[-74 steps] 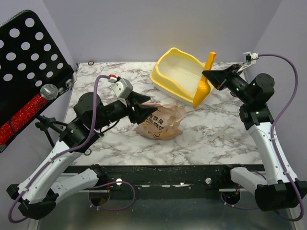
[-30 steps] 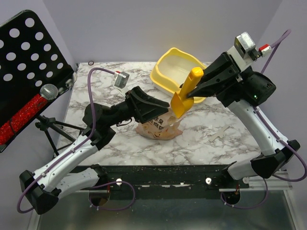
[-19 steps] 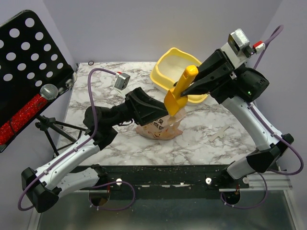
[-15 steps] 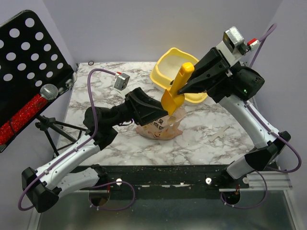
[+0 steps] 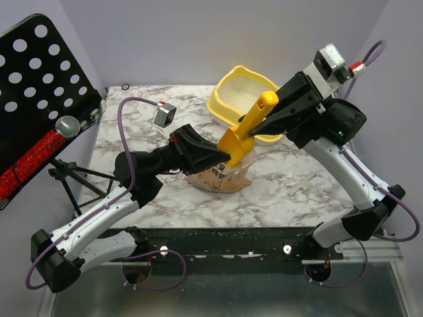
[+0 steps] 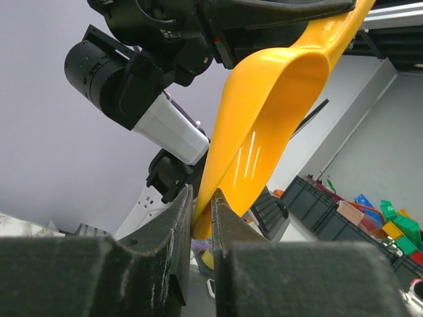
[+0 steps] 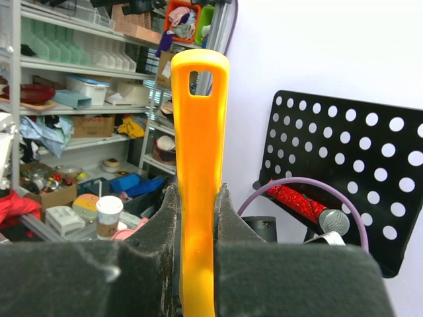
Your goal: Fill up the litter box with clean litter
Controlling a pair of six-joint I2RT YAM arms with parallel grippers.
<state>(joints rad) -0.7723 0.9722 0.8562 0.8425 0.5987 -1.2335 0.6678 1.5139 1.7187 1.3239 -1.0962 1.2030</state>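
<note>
- Marble-patterned table (image 5: 297, 185) with lilac walls behind it. Two black-and-white robot arms reach in from the near edge.
- At the far side of the table, right of centre, sits the litter box (image 5: 225, 109). It is a pale-yellow tray with a raised rim and a pale inside.
- Just in front of the tray, a yellow-orange scoop (image 5: 246, 132) hangs in the air. It slants with its handle up and to the right and its mouth down and to the left.
- The right gripper (image 5: 268, 117) is clamped on the scoop's handle. In the right wrist view the handle (image 7: 198, 165) stands upright, pinched between the two fingers, and its hanging slot shows at the top.
- A crumpled tan paper bag (image 5: 221, 177) with printed characters sits on the table under the scoop's mouth.
- The left gripper (image 5: 225, 158) is in the air above the bag, right at the scoop's lower lip.
- In the left wrist view the left gripper's jaws stand narrow. The tip of the scoop (image 6: 264, 112) shows in the slit between them, but I cannot tell whether they press on it.
- Off the table's left edge stands a black perforated music stand (image 5: 39, 86). A red glittery microphone (image 5: 39, 148) rests on it.
</note>
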